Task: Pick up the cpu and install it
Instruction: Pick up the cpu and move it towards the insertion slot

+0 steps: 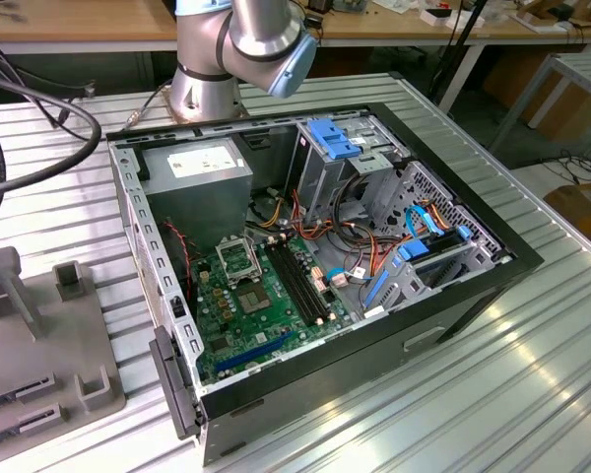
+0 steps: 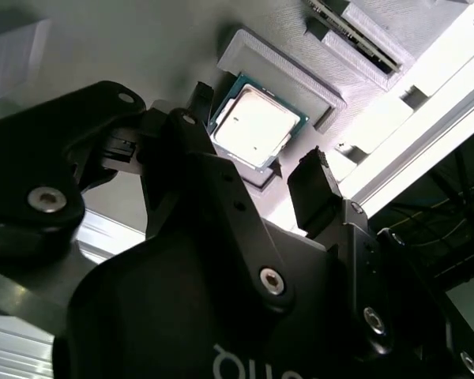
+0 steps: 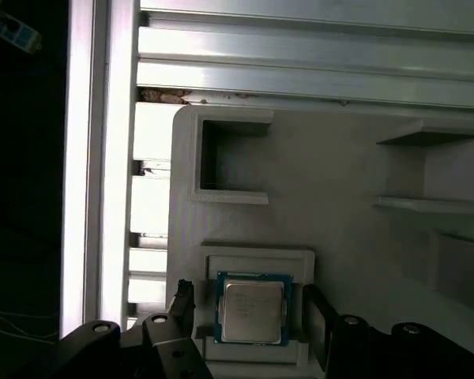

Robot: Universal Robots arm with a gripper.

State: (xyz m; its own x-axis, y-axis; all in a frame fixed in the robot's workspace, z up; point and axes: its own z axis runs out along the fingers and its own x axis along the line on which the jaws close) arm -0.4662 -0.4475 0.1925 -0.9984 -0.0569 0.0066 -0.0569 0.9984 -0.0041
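The cpu (image 3: pixel 253 308) (image 2: pixel 257 126) is a small square chip with a silver top and a thin green rim. It lies flat in a raised nest of a grey holder plate (image 3: pixel 340 197). In both wrist views my gripper (image 3: pixel 250 309) (image 2: pixel 257 134) is open, with one black finger on each side of the chip and a gap between each finger (image 3: pixel 183 304) and the chip. In the exterior view the motherboard's black socket (image 1: pixel 238 258) with its metal frame lies in the open computer case.
The open case (image 1: pixel 473 286) sits on a ribbed aluminium table (image 1: pixel 453 394) and holds a grey power supply (image 1: pixel 202 163), black memory slots (image 1: pixel 300 281) and drive cages. A grey holder plate (image 1: pixel 39 325) lies at the exterior view's left. The arm's base (image 1: pixel 207 89) stands behind the case.
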